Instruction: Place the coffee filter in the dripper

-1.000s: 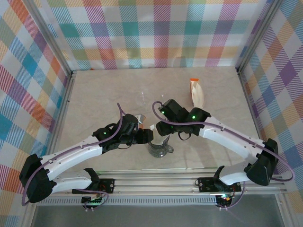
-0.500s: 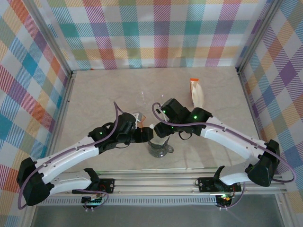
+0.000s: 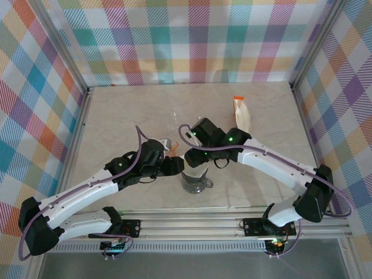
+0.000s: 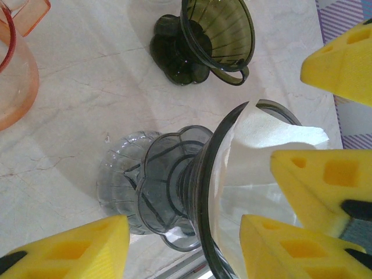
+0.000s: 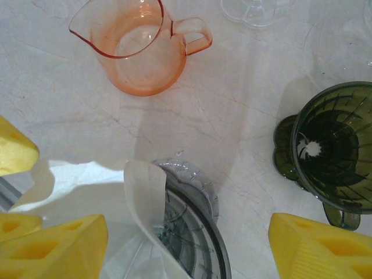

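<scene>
A clear grey dripper stands near the table's front edge, under both grippers. The white coffee filter sits inside its cone. One seam flap curls up above the rim, and paper spreads over the near side. My left gripper straddles the dripper's rim. One finger is inside against the paper; the other is outside, with a gap to the wall. My right gripper hangs wide open over the cone, the flap between its fingers, unpinched.
A dark green dripper stands just beyond the clear one. An orange glass pitcher is farther back to the left. A pack of filters lies at the back right. Metal frame rails run along the table's near edge.
Both grippers have crept slightly toward the far left above the dripper. The left jaws widened briefly, then narrowed again. The dripper has stayed put.
</scene>
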You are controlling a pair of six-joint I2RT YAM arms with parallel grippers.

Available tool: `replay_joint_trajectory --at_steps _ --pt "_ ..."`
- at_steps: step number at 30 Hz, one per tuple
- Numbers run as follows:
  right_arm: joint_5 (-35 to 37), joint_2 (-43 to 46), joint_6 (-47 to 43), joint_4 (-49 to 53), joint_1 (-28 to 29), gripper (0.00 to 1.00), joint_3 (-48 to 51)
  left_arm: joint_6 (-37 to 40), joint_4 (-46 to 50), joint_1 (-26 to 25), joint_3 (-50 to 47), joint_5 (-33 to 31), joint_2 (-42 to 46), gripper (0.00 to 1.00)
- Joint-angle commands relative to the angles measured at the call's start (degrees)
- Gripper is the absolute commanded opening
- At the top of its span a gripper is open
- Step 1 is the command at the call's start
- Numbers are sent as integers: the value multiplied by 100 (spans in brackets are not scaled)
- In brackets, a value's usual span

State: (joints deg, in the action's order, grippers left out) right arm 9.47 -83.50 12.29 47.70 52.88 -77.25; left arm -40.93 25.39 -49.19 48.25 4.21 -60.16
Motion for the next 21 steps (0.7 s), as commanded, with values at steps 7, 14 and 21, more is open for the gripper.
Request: replay_joint_trajectory --at_steps 7,14,21 --pt "597 -294 221 287 -116 67 -309 -26 -25 27 -74 27 -82 49" --pt "155 -133 15 62 -112 74 -194 -33 -58 31 -95 33 -116 48" --pt "-260 -6 -122 -79 -112 77 -10 -47 -95 31 -70 58 -153 48"
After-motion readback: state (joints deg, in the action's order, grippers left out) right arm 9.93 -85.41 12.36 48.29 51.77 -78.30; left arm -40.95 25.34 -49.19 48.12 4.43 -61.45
